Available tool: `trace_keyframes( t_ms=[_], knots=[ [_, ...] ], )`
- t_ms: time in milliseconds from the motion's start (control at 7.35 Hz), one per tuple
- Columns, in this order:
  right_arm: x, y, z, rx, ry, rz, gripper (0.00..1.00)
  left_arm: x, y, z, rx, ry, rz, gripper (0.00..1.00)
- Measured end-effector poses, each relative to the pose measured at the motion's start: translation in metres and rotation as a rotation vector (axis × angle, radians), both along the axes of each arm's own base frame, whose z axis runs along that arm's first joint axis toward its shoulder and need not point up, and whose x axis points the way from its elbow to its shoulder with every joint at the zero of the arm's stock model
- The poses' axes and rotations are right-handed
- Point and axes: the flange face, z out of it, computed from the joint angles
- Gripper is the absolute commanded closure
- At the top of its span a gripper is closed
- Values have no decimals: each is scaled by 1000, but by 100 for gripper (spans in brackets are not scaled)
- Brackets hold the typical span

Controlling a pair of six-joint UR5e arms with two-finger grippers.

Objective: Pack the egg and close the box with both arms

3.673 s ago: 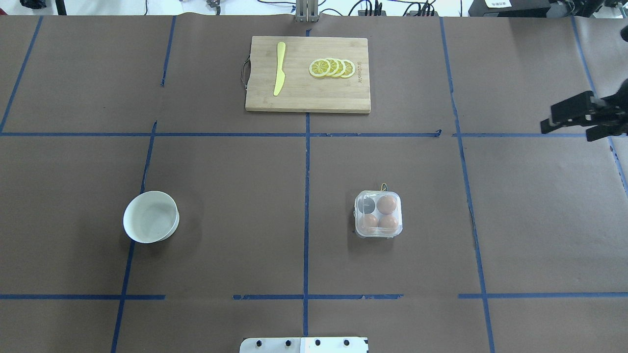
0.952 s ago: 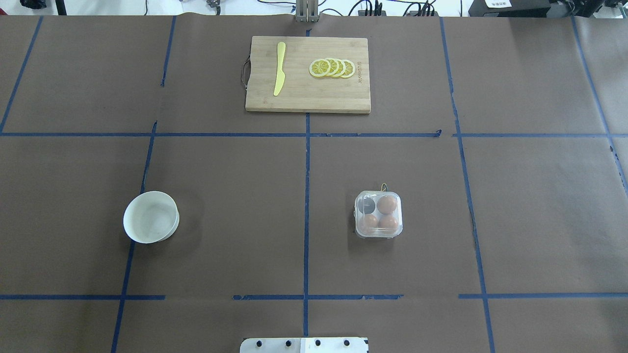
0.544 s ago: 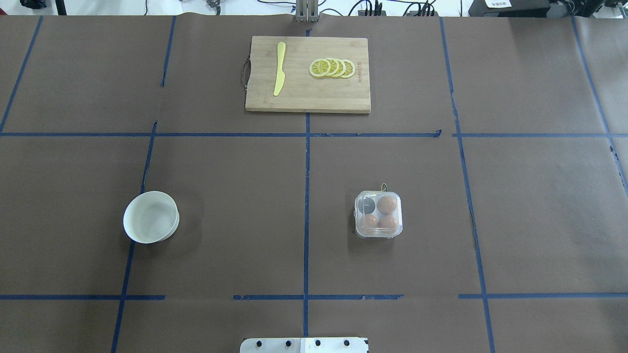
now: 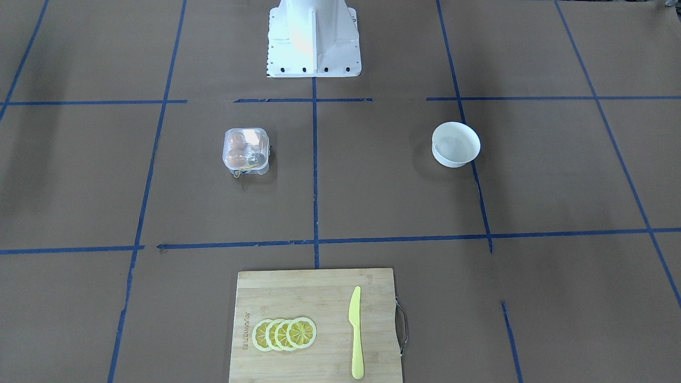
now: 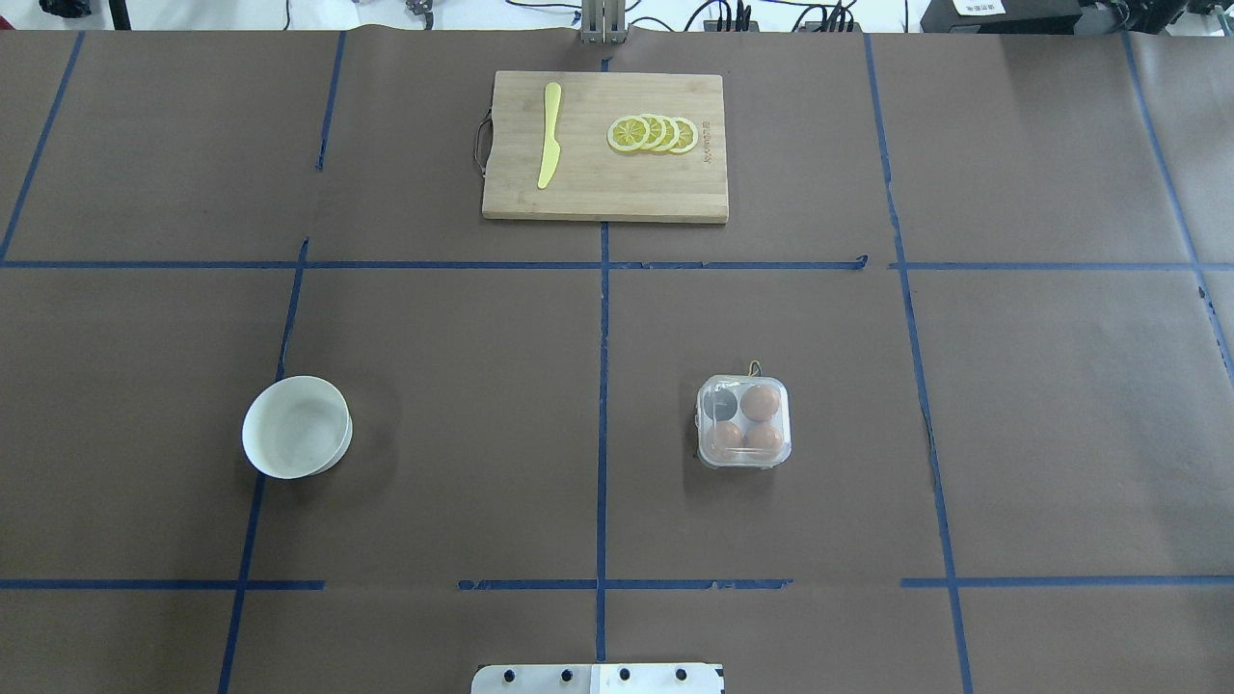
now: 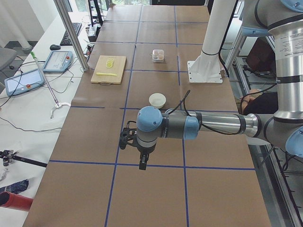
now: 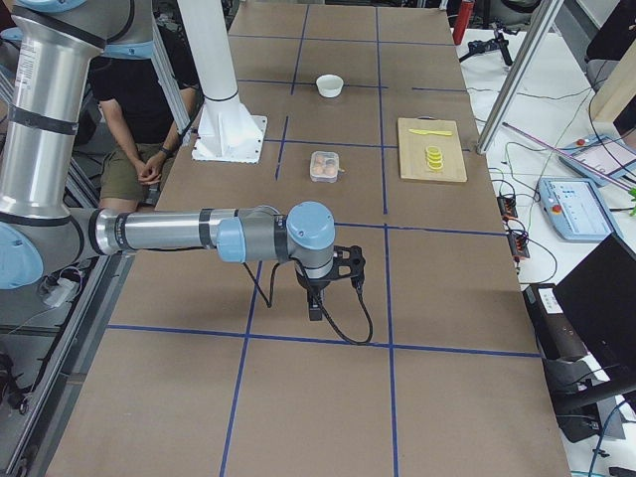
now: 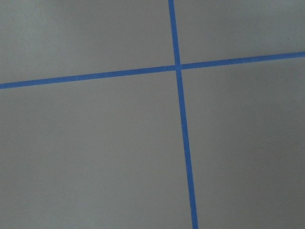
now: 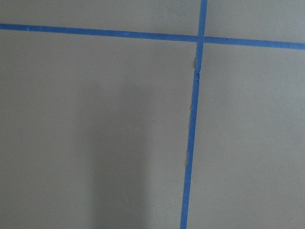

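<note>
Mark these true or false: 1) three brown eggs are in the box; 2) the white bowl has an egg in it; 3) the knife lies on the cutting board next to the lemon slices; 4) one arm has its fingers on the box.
1) Three brown eggs show in the box. True; the fourth cell looks dark.
2) The white bowl holds an egg. False: it is empty.
3) The knife lies on the cutting board beside the lemon slices. True.
4) One arm has its fingers on the box. False: the left gripper and the right gripper hang over bare table, far from the box.
</note>
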Motion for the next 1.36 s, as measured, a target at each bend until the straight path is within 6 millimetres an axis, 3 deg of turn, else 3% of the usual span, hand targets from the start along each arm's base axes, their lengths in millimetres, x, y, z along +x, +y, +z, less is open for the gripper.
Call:
trace_keyframes(
  t_ms=[1361],
  knots=[
    [-1,2,12,-11,-9,-10,0,7,-6,8,55,-75,44,0]
  ],
)
